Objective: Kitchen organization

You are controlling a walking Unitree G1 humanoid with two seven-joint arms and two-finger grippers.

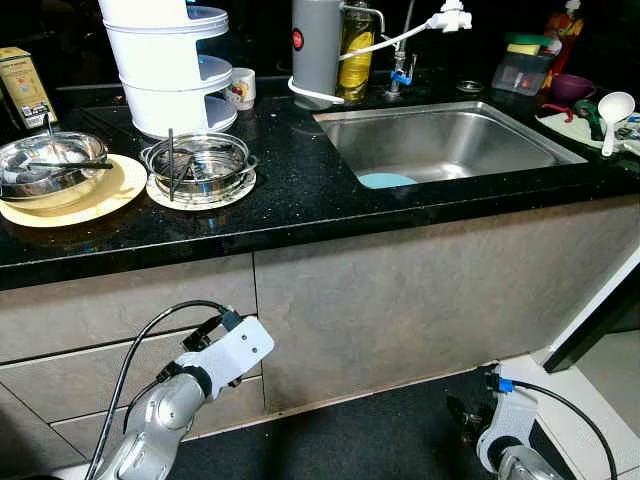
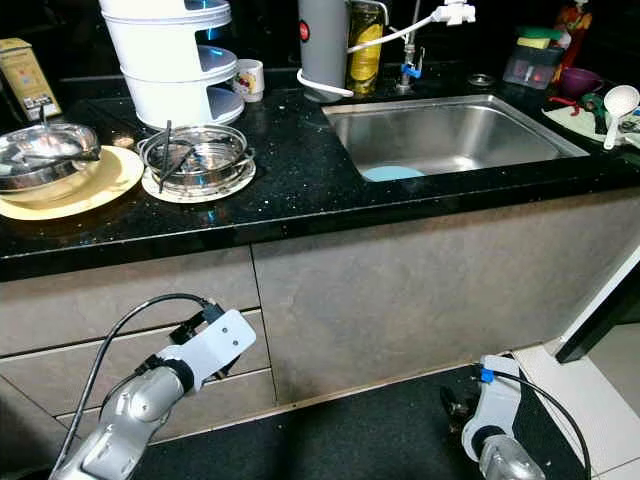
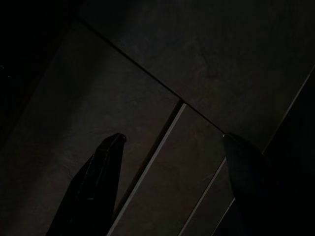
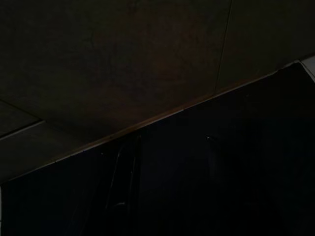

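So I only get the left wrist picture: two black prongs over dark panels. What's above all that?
Observer: Those prongs are the left gripper, open, held low before grey cabinet fronts. Above them runs a black countertop.
Operator: Anything on it?
Observer: Toward its left, a steel bowl sits on a yellow plate.
Operator: Is there a sink?
Observer: Yes, a steel sink on the right, with a light blue item lying in it, partly hidden by the front wall.
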